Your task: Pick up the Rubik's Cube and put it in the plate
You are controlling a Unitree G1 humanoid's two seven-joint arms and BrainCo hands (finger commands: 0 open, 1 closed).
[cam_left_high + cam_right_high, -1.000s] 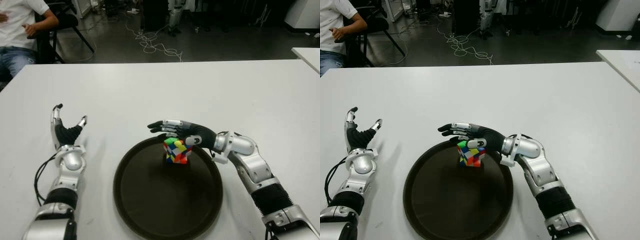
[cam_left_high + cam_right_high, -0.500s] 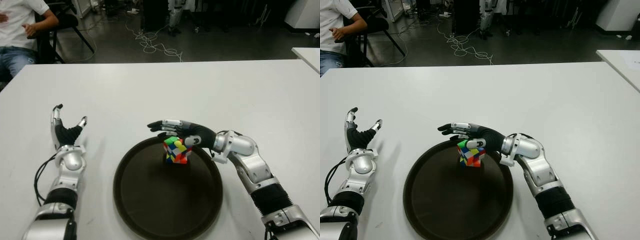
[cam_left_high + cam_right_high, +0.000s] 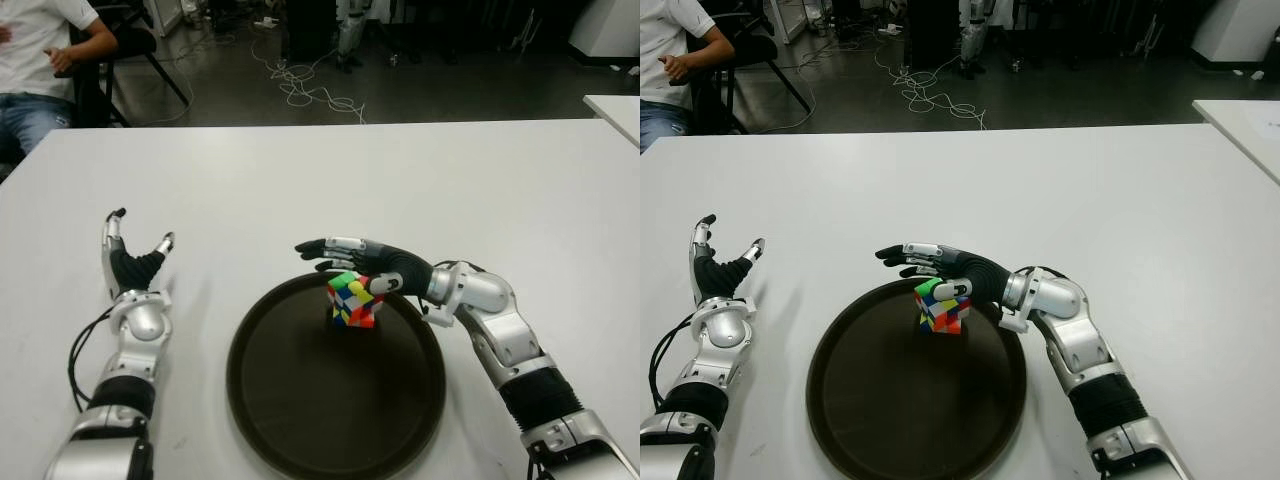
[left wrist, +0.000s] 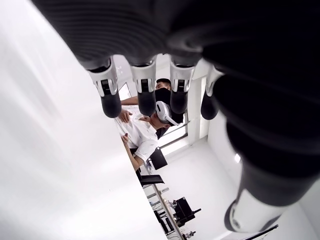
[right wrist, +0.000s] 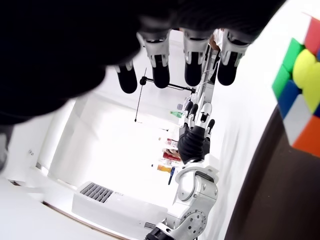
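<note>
**Cube sits in the dark plate, right hand spread above it**

The round dark plate (image 3: 300, 400) lies on the white table (image 3: 400, 180), close to the robot's front edge and a little right of centre. It holds one thing: the Rubik's Cube (image 3: 354, 300), which stands on the plate's floor in its far part, just inside the rim. The cube is scrambled, showing green, yellow, blue, white, red and orange squares, and it is turned so that a corner faces the robot. The rest of the plate's floor is bare and dark.

The right hand (image 3: 365, 265) reaches in from the right, low over the plate's far rim, directly above the cube. Its fingers (image 3: 325, 247) are stretched out straight towards the left, not wrapped round anything. The thumb shows down beside the cube's top right edge, though I cannot tell whether it touches. From the right wrist view the fingers hang extended and apart, with the cube's coloured corner off to one side, outside them.

The left hand (image 3: 130, 262) is idle well to the left of the plate, palm facing sideways, fingers loosely spread and holding nothing.

Beyond the table, a person (image 3: 40, 60) in a white shirt sits on a chair at the far left, and cables (image 3: 300, 85) trail across the floor.
</note>
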